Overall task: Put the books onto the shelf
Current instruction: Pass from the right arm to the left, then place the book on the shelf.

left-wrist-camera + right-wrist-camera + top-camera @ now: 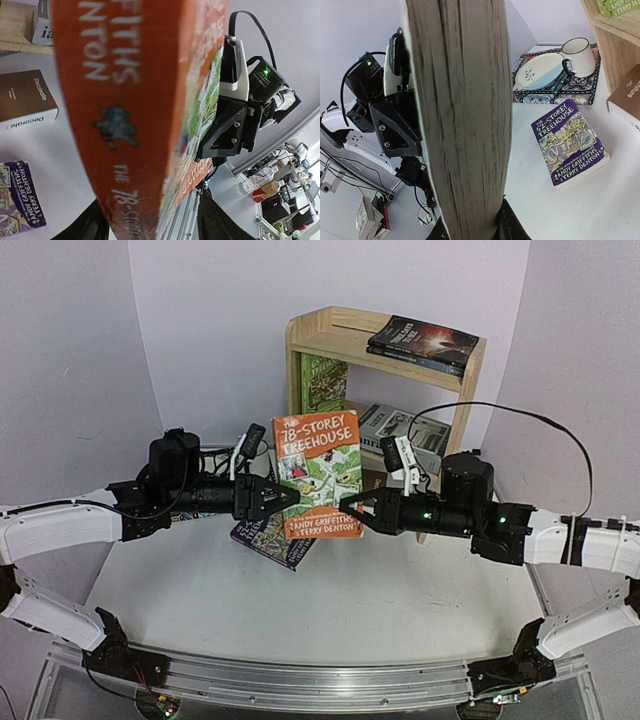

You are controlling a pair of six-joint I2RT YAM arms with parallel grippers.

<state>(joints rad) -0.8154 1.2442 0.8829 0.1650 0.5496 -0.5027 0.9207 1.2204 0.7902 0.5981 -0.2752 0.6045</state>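
Two arms meet over the counter point(380, 610), forearms stretched level from 9 and 3 o'clock, with the orange book point(318, 475) upright in mid-air between them, in front of the shelf point(330, 325) at 12 o'clock. The right hand point(348, 508) pinches the book's page edge. The left hand point(288, 498) straddles the spine, fingers spread, with a gap showing on one side. A purple paperback point(268, 538) lies flat on the counter below the left hand. Two dark books point(422, 343) lie on the shelf's top board, and a green one point(322, 382) stands beneath.
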